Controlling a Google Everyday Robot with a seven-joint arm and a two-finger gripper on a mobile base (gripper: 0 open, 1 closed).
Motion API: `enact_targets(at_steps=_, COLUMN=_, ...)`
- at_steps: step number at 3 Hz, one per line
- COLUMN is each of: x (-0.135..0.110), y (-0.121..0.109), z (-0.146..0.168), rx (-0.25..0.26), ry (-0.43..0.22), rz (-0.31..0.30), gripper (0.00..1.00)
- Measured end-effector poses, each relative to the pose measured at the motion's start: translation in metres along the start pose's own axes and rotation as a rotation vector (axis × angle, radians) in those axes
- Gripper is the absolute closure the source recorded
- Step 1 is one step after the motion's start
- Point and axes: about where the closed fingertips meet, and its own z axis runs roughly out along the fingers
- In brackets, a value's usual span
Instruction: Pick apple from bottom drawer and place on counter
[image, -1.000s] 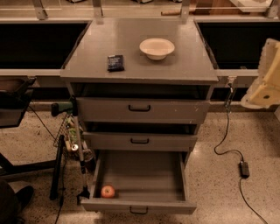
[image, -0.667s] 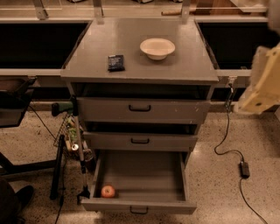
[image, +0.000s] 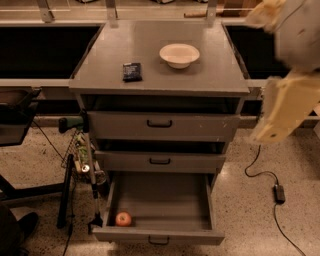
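The small red-orange apple lies in the front left corner of the bottom drawer, which is pulled fully out. The grey counter tops the cabinet above it. My cream arm comes in from the upper right, and the gripper hangs at its lower end. It is right of the cabinet above the height of the counter, far above and to the right of the apple, and nothing is seen held in it.
A cream bowl and a dark packet sit on the counter. The two upper drawers are slightly ajar. Dark recessed bins flank the cabinet. A cable with a power brick lies on the floor at the right, and a stand and tools are at the left.
My arm has swung further in from the right edge and now fills more of the upper right. The apple, drawers and bowl have not moved.
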Motion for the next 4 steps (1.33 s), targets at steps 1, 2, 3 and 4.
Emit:
enact_targets(at_steps=1, x=-0.071, y=0.035, z=0.077, rx=-0.077, ry=-0.119, rz=-0.202, gripper=0.0)
enact_targets(at_steps=2, x=-0.112, y=0.085, z=0.198, rx=-0.202, ry=-0.188, rz=-0.324, gripper=0.0)
enact_targets(at_steps=3, x=-0.103, y=0.108, z=0.24, rx=-0.239, ry=-0.197, rz=-0.316, gripper=0.0)
enact_targets(at_steps=4, x=-0.103, y=0.108, z=0.24, rx=-0.239, ry=-0.197, rz=-0.316, gripper=0.0)
